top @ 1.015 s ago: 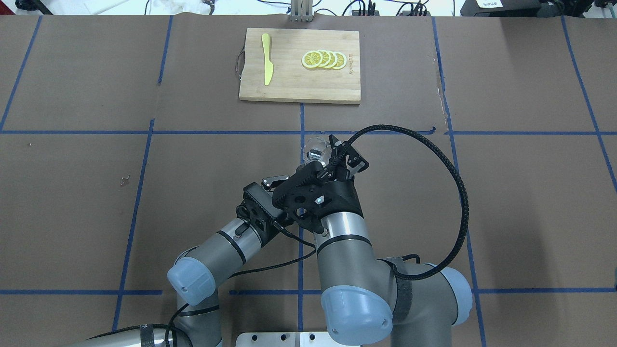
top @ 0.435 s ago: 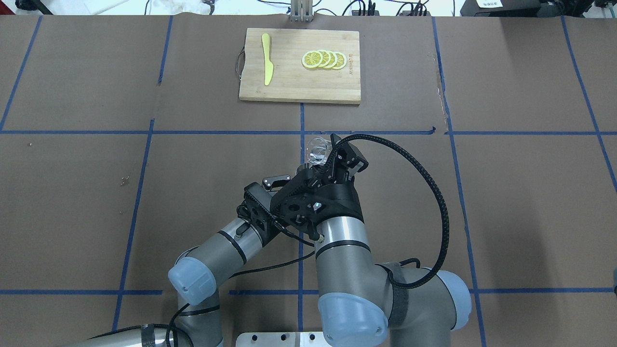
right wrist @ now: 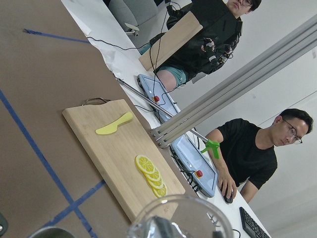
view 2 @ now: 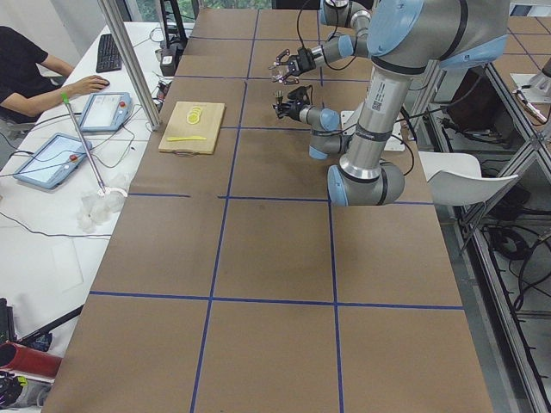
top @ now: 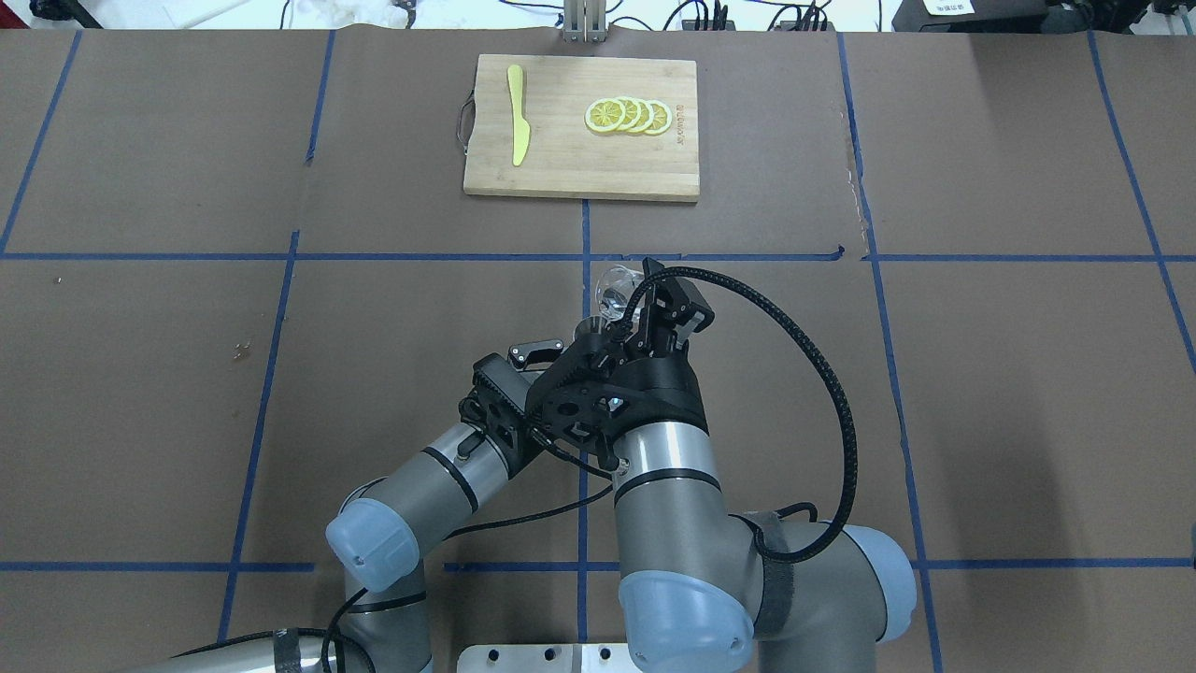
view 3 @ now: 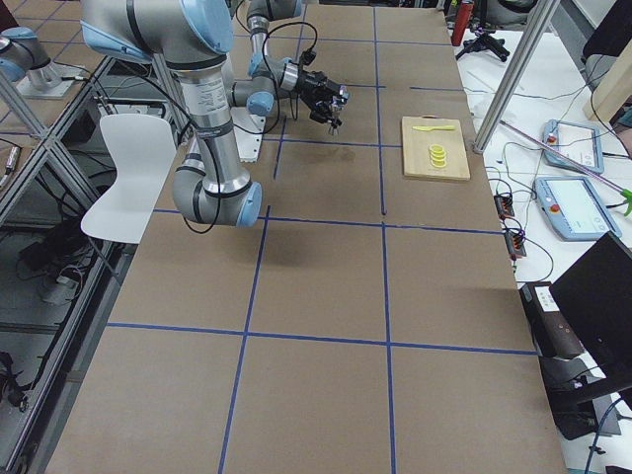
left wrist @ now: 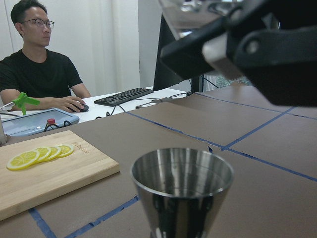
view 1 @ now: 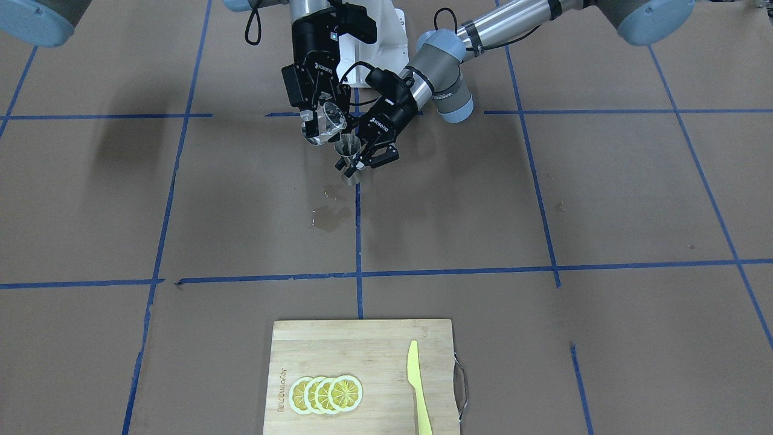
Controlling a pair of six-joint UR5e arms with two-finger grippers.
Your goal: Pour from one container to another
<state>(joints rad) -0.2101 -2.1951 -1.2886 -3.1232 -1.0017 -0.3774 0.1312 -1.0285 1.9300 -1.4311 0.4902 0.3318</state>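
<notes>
The right hand (view 1: 319, 125) clamps the tilted glass cup (view 1: 330, 119); the left hand (view 1: 363, 158) clamps the jigger (view 1: 348, 147), mostly hidden overhead.

Bright, even overhead light — soft shadows, wrist foregrounds blurred

The left arm (top: 439, 479) and the right arm (top: 668, 472) are shiny silver tubes with thin black rings. Round pale blue caps (top: 687, 608) cover the joints. The left gripper (view 1: 361, 158) and the right gripper (view 1: 323, 125) are black with small white letters. A thick black woven cable (top: 847, 411) hangs off the right arm. A thin black wire (top: 523, 511) runs by the left arm.
</notes>
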